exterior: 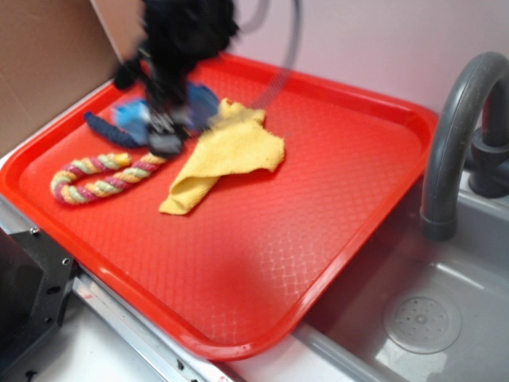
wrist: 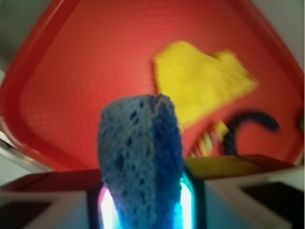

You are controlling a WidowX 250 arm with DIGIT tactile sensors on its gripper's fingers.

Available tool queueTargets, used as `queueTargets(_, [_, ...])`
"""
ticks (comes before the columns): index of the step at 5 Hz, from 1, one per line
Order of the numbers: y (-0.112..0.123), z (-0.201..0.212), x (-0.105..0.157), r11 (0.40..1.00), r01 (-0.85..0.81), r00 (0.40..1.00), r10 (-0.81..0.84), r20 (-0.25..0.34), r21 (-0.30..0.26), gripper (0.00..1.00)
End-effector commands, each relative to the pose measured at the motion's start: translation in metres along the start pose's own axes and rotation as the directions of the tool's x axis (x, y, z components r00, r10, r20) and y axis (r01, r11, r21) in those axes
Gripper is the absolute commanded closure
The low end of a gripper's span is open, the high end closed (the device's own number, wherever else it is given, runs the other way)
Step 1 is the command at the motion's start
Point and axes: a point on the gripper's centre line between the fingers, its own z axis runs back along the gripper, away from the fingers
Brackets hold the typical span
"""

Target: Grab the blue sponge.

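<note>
The blue sponge [wrist: 140,157] stands on end between my jaws in the wrist view, porous and bright blue, filling the gap from pad to pad. My gripper [wrist: 143,202] is shut on it. From the exterior view the gripper [exterior: 167,131] is a dark blur over the back left of the red tray [exterior: 318,207], with the blue sponge [exterior: 131,115] showing on both sides of it. How high the sponge sits above the tray I cannot tell.
A yellow cloth [exterior: 231,151] lies crumpled just right of the gripper. A striped rope [exterior: 95,177] curls at the tray's left, a separate dark navy rope [exterior: 99,127] beside the sponge. A grey faucet [exterior: 457,135] and sink [exterior: 421,318] are at right, brown cardboard [exterior: 40,64] behind left.
</note>
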Motion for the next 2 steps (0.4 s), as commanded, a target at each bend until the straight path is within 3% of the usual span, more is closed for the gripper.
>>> queueTargets(1, [-0.0036, 0.0240, -0.0276, 0.895, -0.432, 0.898, 0.438, 0.032, -0.113, 1.00])
queueTargets(2, [-0.0011, 0.0181, -0.0234, 0.910, -0.391, 0.915, 0.400, 0.047, -0.137, 1.00])
